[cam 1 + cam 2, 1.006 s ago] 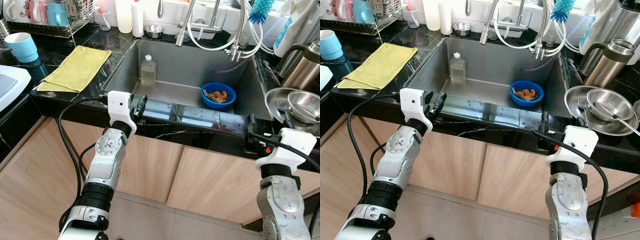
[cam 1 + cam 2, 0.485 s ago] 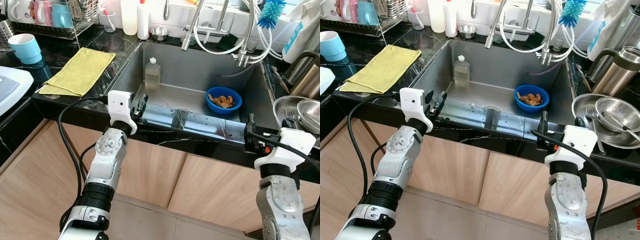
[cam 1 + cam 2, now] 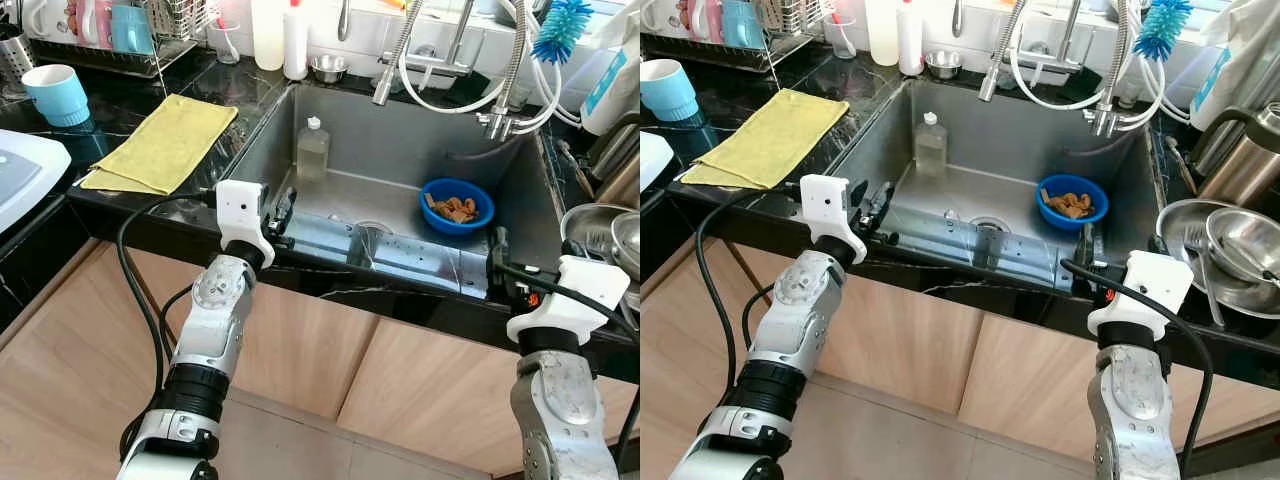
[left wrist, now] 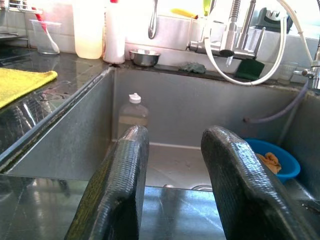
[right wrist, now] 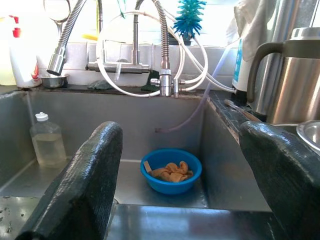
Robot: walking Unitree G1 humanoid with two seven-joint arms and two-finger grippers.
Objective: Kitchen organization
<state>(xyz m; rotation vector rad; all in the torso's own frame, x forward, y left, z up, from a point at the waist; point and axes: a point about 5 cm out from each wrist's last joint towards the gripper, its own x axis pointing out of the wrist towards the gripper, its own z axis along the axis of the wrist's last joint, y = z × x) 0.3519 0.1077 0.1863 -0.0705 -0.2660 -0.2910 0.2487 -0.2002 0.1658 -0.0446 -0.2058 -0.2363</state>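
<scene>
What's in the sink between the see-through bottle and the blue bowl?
Only bare sink floor and the round drain lie between the bottle and the blue bowl, as the right eye view shows.

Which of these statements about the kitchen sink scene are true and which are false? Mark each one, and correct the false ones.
1. A blue bowl sits inside the sink. True.
2. The bottle in the sink lies on its side. False: it stands upright near the back left corner.
3. The yellow cloth lies on the counter to the left of the sink. True.
4. The left gripper holds the bottle. False: its fingers are open with nothing between them, at the sink's front edge.
5. The right gripper is open. True.
6. The blue bowl is empty. False: it holds brownish scraps.
</scene>
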